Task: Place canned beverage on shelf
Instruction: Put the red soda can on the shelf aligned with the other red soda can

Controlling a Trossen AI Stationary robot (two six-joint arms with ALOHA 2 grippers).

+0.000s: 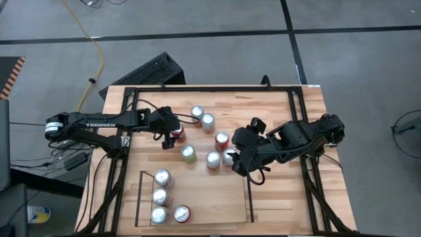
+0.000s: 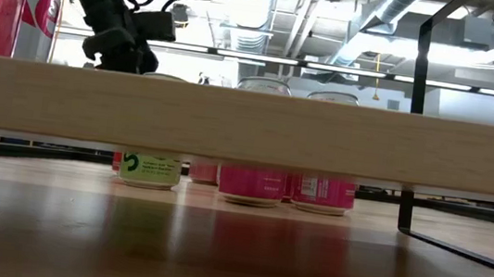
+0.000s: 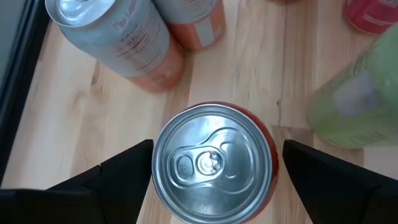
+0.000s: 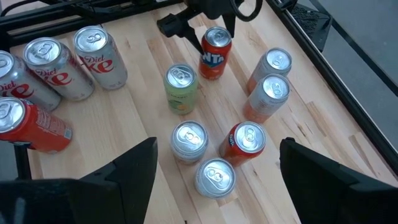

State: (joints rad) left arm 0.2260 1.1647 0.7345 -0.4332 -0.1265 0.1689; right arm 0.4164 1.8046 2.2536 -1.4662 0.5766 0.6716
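Wood table (image 1: 276, 197): light plank top holding loose cans, ringed by a black metal frame.
Shelf (image 1: 197, 191): low bay at the near edge with thin black rails; three silver-topped cans stand in a column along its left side, a red can (image 1: 181, 213) beside the lowest.
Left gripper (image 1: 176, 130): at the table's left-centre, fingers spread wide to either side of an orange-red can (image 3: 214, 163) (an orange soda, going by the right wrist view), whose silver lid fills the left wrist view; the pads do not appear to touch it, though contact is hard to judge.
Right gripper (image 1: 241, 164): right of centre, fingers wide apart, holding nothing, above the loose cluster.
Loose cans: a green can (image 1: 189, 154) near the middle, two silver-pink ones farther back, three more under the right arm.
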